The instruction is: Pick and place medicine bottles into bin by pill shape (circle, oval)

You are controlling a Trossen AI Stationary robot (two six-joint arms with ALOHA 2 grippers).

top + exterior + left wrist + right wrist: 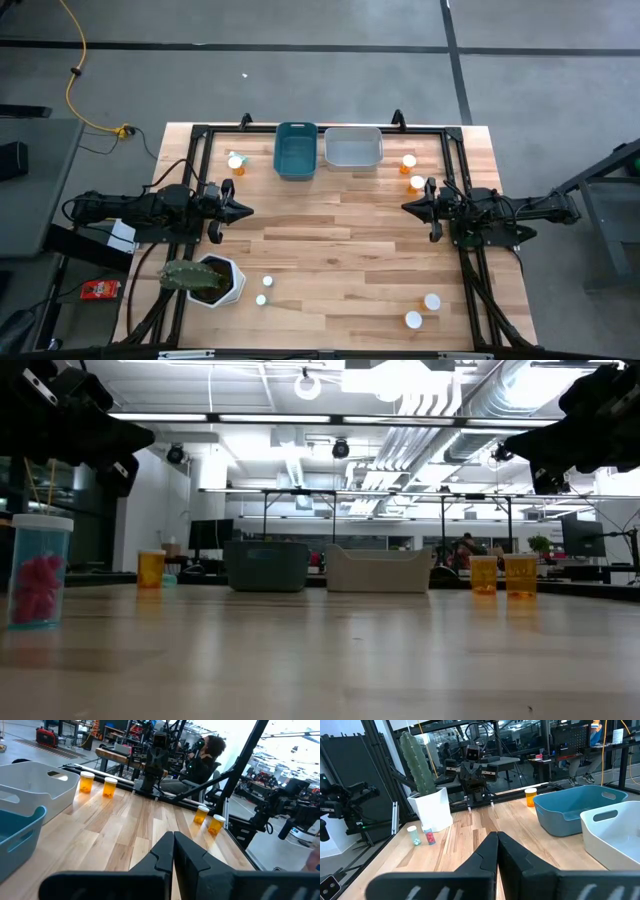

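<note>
Several amber bottles with white caps stand upright on the wooden table: one (236,163) left of the teal bin (296,150), two (408,162) (417,183) right of the white bin (352,147), and two (432,301) (413,319) at the near right. Two small bottles (267,283) (261,299) stand by the plant pot; the right wrist view shows them bluish and pink (412,835) (429,837). My left gripper (245,210) is shut and empty at the table's left, as the left wrist view (173,842) shows. My right gripper (408,207) is shut and empty at the right, as the right wrist view (497,842) shows.
A white hexagonal pot with a cactus (205,280) stands at the near left. The two bins sit side by side at the far edge. Bare wood lies between the two grippers. A person (205,757) sits beyond the table's right side.
</note>
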